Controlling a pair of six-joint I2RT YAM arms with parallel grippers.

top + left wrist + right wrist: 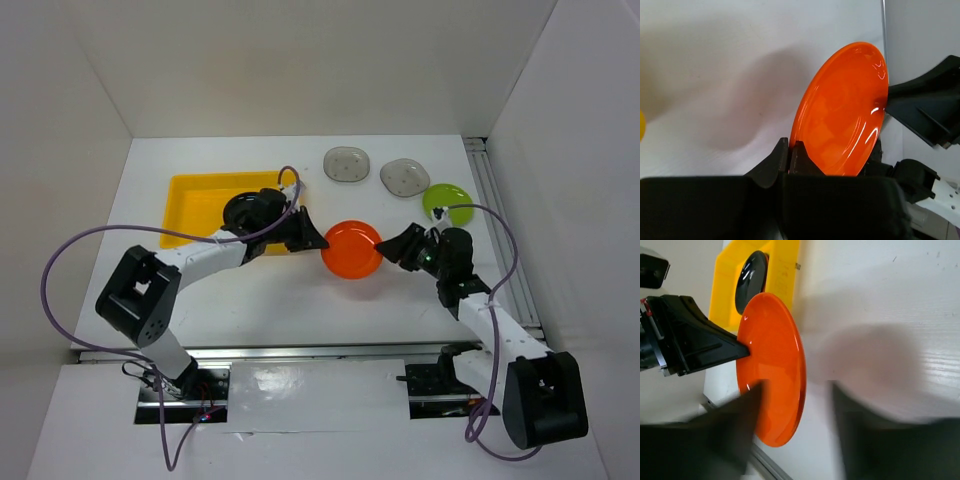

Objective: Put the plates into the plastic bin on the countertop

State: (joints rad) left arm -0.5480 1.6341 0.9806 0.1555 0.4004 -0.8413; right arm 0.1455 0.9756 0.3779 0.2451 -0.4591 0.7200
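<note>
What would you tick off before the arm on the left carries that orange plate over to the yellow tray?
1. Left gripper shut on the orange plate's rim: ok.
2. Right gripper opened: ok, fingers apart.
3. Right gripper clear of the plate: not ok, its fingers straddle the rim.
4. Room in the yellow bin: ok, bare floor beside the black plate.
5. Plate lifted off the countertop: ok.
</note>
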